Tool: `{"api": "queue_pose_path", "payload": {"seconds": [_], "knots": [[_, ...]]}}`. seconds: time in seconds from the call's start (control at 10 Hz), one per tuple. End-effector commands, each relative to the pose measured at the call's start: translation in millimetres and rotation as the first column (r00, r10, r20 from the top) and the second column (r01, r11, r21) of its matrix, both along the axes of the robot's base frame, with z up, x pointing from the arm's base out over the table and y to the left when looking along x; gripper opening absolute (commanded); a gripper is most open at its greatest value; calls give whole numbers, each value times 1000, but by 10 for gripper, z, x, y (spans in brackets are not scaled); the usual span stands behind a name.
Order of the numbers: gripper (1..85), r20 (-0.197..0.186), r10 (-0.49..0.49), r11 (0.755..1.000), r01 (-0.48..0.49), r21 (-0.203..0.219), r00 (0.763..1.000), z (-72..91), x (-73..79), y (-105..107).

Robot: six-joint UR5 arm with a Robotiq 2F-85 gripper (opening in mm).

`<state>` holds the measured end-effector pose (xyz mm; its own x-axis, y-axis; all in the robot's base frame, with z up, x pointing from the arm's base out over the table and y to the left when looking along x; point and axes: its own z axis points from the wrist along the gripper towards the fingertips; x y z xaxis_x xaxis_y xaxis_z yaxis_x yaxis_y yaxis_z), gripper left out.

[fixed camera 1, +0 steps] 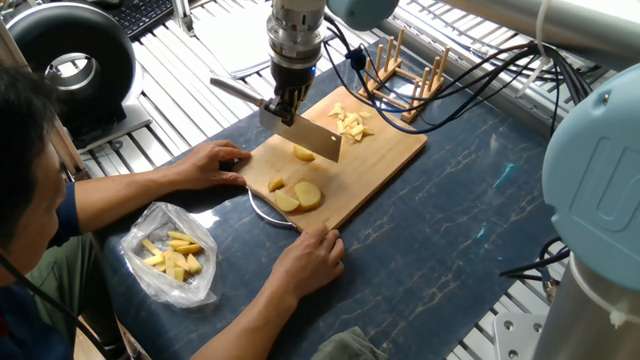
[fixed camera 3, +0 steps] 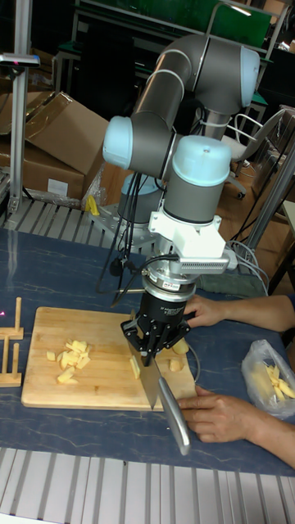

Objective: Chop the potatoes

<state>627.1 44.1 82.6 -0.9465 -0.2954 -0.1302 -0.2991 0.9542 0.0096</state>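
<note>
My gripper [fixed camera 1: 283, 104] [fixed camera 3: 151, 350] is shut on a knife, whose blade [fixed camera 1: 306, 137] [fixed camera 3: 152, 381] hangs just above the wooden cutting board [fixed camera 1: 390, 150] [fixed camera 3: 98, 383]. The knife handle [fixed camera 1: 235, 90] [fixed camera 3: 174, 419] sticks out sideways. One pale yellow potato chunk [fixed camera 1: 303, 153] lies right under the blade's edge. Two larger potato slices [fixed camera 1: 300, 196] and a small piece [fixed camera 1: 276, 185] lie nearer the board's front edge. A pile of chopped potato pieces [fixed camera 1: 350, 122] [fixed camera 3: 72, 360] sits at the board's far end.
A person's hands [fixed camera 1: 218, 160] [fixed camera 1: 310, 258] hold the board's near edges, close to the blade. A clear plastic bag of yellow pieces [fixed camera 1: 172, 255] [fixed camera 3: 270, 381] lies beside them. A wooden rack [fixed camera 1: 410, 75] stands behind the board.
</note>
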Motion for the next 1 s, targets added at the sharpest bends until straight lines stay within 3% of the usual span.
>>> {"api": "queue_pose_path", "payload": {"seconds": [0.0,0.6,0.9], "knots": [[10,5,-7,1000,7,14,1000,-16,2,18],[10,22,-13,1000,12,29,1000,-114,14,38],[10,69,-20,1000,18,21,997,-309,90,68]]}}
